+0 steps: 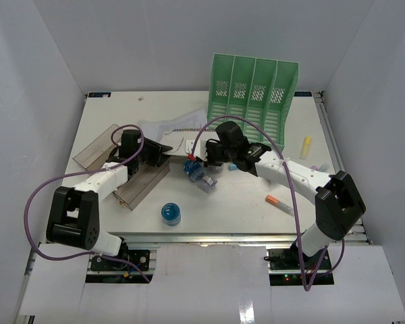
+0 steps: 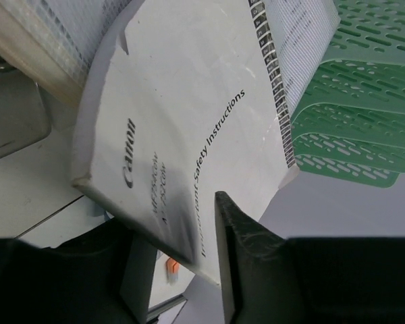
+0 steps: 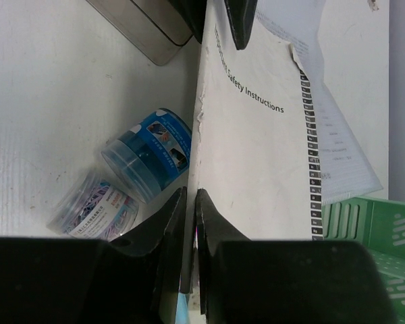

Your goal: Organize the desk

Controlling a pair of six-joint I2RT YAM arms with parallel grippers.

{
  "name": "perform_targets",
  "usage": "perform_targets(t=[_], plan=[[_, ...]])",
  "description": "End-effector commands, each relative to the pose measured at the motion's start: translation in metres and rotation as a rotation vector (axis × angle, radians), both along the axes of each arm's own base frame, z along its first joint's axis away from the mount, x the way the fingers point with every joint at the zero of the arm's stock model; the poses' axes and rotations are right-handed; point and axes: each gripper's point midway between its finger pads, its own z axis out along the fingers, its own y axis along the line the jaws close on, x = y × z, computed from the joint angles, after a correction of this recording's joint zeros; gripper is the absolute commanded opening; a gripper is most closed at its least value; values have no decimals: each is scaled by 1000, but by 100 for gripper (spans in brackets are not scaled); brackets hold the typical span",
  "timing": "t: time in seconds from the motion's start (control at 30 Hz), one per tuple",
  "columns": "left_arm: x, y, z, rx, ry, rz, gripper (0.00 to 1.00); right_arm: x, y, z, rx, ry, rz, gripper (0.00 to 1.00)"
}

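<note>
A white Canon safety-instructions booklet [image 2: 189,121] is held up on edge over the white desk [image 1: 243,209] between both arms. My right gripper [image 3: 191,192] is shut on the booklet's [image 3: 256,148] near edge, with the pages pinched between its fingers. My left gripper [image 2: 179,223] straddles the opposite corner. Its jaws are partly closed but open; one finger [image 2: 243,236] lies against the cover and the other stands clear of it. In the top view the left gripper [image 1: 163,154] and right gripper [image 1: 206,158] face each other mid-desk.
A green four-slot file rack [image 1: 253,91] stands at the back. Clear trays [image 1: 98,148] lie at the left. Under the booklet are a blue canister [image 3: 148,155] and a rubber-band tub [image 3: 98,209]. There are also a blue jar [image 1: 171,213], an orange marker [image 1: 280,202] and a yellow highlighter [image 1: 306,147].
</note>
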Motion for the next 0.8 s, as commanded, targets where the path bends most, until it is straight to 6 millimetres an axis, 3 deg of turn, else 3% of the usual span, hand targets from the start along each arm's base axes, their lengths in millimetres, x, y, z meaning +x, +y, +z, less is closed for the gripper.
perform_targets(t=[0.0,0.23,0.4,0.47,0.5,0.63,0.77], plan=[[16,-7,33,-10,-104,-6,32,-13,10,41,107,-4,55,15],[19,-13,57,5,-240,-75,0,-23,10,43,125,25,79,19],[24,-10,90,120,-399,-139,0,-21,1,64,183,42,34,50],[25,-9,103,178,-472,-176,0,-15,-8,78,221,52,7,68],[26,-9,116,213,-530,-202,0,-11,-14,91,258,71,-5,78],[27,-15,153,324,-717,-310,0,16,-62,127,374,116,-108,88],[26,-27,197,347,-884,-403,0,27,-113,132,428,143,-218,91]])
